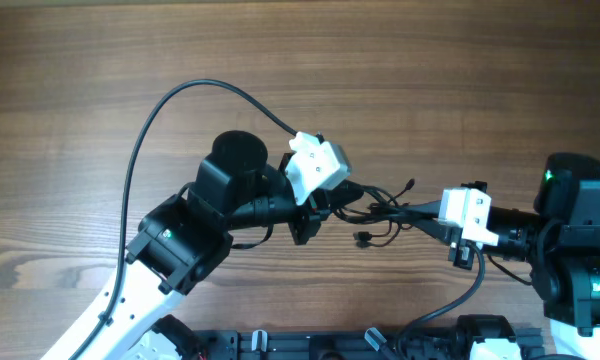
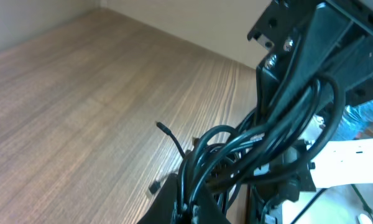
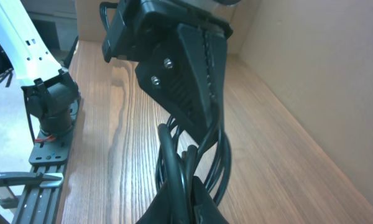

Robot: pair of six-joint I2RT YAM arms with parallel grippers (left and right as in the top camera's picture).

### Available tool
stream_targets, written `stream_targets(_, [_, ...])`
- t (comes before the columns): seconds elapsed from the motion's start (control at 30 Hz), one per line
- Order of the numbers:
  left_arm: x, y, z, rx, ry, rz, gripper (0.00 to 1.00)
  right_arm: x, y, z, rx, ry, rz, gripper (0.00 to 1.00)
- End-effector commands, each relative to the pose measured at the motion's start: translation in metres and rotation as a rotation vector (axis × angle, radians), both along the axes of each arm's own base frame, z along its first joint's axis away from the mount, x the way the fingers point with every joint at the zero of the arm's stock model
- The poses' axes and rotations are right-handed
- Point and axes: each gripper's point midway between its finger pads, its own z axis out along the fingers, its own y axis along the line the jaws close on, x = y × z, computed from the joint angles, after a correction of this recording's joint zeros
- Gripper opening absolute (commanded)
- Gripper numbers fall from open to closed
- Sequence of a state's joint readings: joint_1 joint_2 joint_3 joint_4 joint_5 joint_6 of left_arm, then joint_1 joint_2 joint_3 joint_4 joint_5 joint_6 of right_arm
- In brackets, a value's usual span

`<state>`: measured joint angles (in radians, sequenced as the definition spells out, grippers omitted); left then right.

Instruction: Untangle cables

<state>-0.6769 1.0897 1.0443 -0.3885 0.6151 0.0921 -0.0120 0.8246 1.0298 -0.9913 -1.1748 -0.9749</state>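
A tangle of thin black cables [image 1: 382, 213] hangs between my two grippers high above the wooden table. Small plugs stick out of it at the top [image 1: 409, 184] and bottom [image 1: 361, 237]. My left gripper [image 1: 332, 203] is shut on the left side of the bundle; its wrist view shows several strands [image 2: 236, 149] running up from the jaws [image 2: 196, 208]. My right gripper [image 1: 417, 212] is shut on the right side; its wrist view shows looped strands [image 3: 196, 155] pinched between the fingers [image 3: 185, 199], with the left gripper just beyond.
A thick black arm cable [image 1: 155, 120] arcs over the table to the left camera module [image 1: 315, 165]. The right camera module [image 1: 467, 215] sits behind the right gripper. Arm bases and a black rail [image 1: 310, 345] line the near edge. Bare wood [image 1: 380, 70] lies beyond.
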Motion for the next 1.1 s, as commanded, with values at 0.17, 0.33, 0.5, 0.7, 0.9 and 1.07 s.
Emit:
stream_targets(0.17, [0.069, 0.023, 0.021, -0.200, 0.241, 0.521, 0.04, -0.008, 0.001, 0.005, 0.009, -0.004, 0.016, 0.09])
stream_targets(0.33, [0.095, 0.046, 0.027, -0.403, 0.469, 0.800, 0.04, -0.010, 0.001, 0.003, 0.010, 0.021, 0.016, 0.11])
stream_targets(0.5, [0.096, 0.045, 0.034, -0.573, 0.707, 0.851, 0.04, -0.009, 0.000, 0.000, -0.004, 0.027, 0.003, 0.11])
stream_targets(0.7, [0.086, 0.033, 0.034, -0.704, 1.046, 0.833, 0.04, -0.005, -0.002, -0.002, -0.021, 0.015, -0.012, 0.11])
stream_targets(0.9, [0.095, 0.050, 0.036, -0.582, 0.753, 0.820, 1.00, 0.003, -0.008, -0.010, -0.080, 0.011, -0.066, 0.08])
stream_targets(1.07, [0.101, 0.081, 0.056, -0.541, 0.533, 0.803, 0.91, 0.004, -0.009, -0.012, -0.132, -0.110, -0.029, 0.09])
